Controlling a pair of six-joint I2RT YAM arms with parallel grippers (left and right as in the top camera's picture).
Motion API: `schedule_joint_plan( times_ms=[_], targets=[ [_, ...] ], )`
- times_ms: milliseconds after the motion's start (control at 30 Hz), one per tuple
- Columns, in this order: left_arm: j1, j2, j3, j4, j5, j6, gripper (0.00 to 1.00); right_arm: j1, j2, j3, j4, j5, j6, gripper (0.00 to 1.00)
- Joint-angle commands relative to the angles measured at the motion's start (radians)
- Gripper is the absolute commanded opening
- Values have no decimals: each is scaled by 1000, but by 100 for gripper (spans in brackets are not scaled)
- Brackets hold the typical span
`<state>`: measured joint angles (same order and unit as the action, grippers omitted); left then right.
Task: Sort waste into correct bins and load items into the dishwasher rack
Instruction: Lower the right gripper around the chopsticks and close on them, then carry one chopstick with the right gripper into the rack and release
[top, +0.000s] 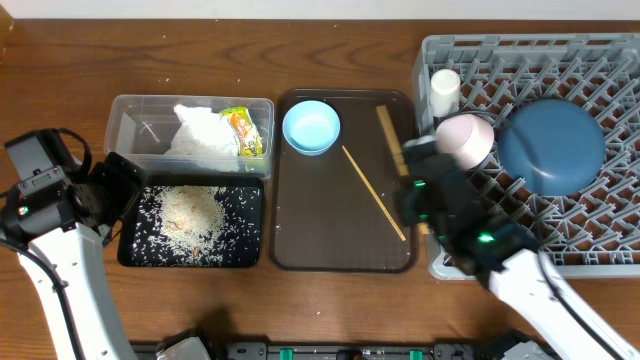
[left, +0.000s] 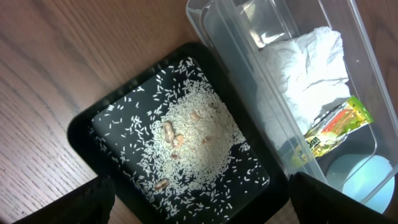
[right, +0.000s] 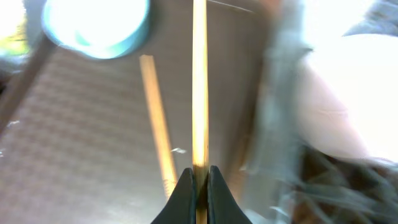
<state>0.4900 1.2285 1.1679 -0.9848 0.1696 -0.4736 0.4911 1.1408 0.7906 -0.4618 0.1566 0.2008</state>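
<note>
Chopstick loading: your right gripper (right: 199, 177) is pinched on one chopstick (right: 199, 74) and your left gripper (top: 118, 185) gapes empty; next, I judge, lift it clear to the dishwasher rack (top: 600, 60).

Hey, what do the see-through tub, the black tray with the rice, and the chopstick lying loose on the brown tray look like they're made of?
Clear tub: likely smooth plastic; the walls are transparent with glossy glints.
Black tray: probably plastic, semi-matte, with moulded rounded corners.
Chopstick: looks like bare pale wood or bamboo; it is tan with no shine.
</note>
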Motion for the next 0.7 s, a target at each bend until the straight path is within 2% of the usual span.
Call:
schedule_joint_plan(
  times_ms=[0,67,200,333,500,667],
  targets=[
    [4,0,18,-2,-6,5,92,-133,-59,1,-46,19,-82,1],
    [4,0,18,-2,-6,5,92,-229,-73,1,-73,19,-145,1],
    [4,0,18,-2,-6,5,92,-386,-72,1,-103,6,-158,1],
    [4,0,18,-2,-6,5,92,-509,-42,1,-53,-71,-201,1],
    [4,0,18,-2,-6,5,92,-583,13,1,39,-117,-252,1],
    [4,0,18,-2,-6,5,92,-597,96,1,98,-171,-316,1]
  ],
)
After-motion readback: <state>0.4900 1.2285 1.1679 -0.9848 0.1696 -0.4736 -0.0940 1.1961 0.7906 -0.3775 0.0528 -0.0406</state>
